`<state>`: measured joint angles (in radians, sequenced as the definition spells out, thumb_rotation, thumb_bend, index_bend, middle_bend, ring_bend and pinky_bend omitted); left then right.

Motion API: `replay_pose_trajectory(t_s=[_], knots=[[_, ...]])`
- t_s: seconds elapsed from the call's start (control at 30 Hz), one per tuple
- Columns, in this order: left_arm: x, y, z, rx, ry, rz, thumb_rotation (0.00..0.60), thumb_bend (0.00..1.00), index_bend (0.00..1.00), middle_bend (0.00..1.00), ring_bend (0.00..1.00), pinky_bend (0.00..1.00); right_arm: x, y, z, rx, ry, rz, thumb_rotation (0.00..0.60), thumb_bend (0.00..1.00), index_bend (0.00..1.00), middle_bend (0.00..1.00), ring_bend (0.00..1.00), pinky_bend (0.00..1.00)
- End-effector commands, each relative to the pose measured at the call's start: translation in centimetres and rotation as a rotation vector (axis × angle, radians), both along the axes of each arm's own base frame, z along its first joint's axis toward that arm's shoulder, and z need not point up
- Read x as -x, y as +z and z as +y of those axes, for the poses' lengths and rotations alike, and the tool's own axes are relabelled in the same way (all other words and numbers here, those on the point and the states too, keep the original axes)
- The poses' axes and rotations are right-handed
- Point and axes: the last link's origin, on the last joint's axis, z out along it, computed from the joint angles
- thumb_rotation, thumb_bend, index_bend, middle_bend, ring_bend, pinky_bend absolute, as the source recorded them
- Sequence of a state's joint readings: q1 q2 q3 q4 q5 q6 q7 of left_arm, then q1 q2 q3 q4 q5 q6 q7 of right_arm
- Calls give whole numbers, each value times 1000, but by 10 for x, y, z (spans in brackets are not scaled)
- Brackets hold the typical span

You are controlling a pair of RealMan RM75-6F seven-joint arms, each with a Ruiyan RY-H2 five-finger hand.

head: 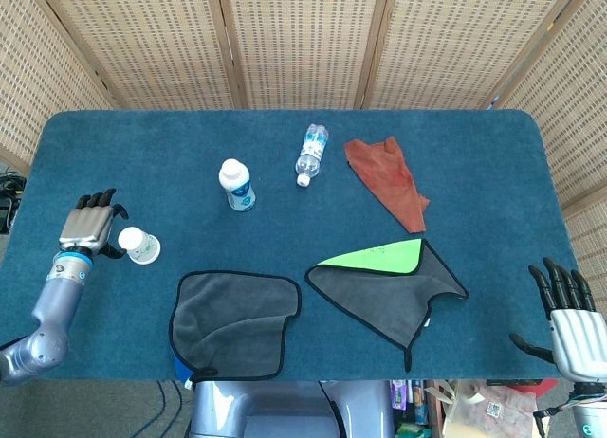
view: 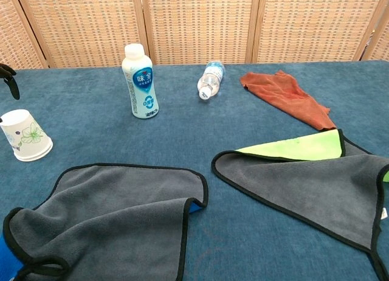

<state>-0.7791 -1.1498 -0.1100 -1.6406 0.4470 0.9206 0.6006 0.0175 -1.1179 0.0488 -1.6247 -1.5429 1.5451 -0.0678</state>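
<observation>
paper cup [head: 139, 246] upside down, axis vertical

Looks like a staged test bay I'm driving in, not a lived-in room. The table [head: 474, 163] is covered edge to edge in blue carpet-like fabric, corners rounded. Woven rattan screens [head: 303, 40] on wooden frames stand right behind its far edge and angle round both far corners, closing off the background. Past the tabletop's near edge I see bare grey floor [head: 114, 410], a cable and some bags. Past the left edge, more cabling on the floor. On top: household samples only – cloths, bottles, a paper cup.
</observation>
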Motion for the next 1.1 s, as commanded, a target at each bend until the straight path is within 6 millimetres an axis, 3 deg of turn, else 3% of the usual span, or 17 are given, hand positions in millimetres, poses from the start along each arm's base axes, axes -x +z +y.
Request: replay_pose_trajectory(t_s=[0.03,0.73,1.1], knots=[[0,-2,1,2,12,9,600,239,326,0,0,0,0,0,0,0,0,-1,600,118,0,0,0,0],[3,-13,4,27,28,14,600,240,333,0,0,0,0,0,0,1,-1,-1,600,118,0,0,0,0],[0,-13,5,8,15,6,600,239,451,0,0,0,0,1,0,3,0,-3,600,118,0,0,0,0]])
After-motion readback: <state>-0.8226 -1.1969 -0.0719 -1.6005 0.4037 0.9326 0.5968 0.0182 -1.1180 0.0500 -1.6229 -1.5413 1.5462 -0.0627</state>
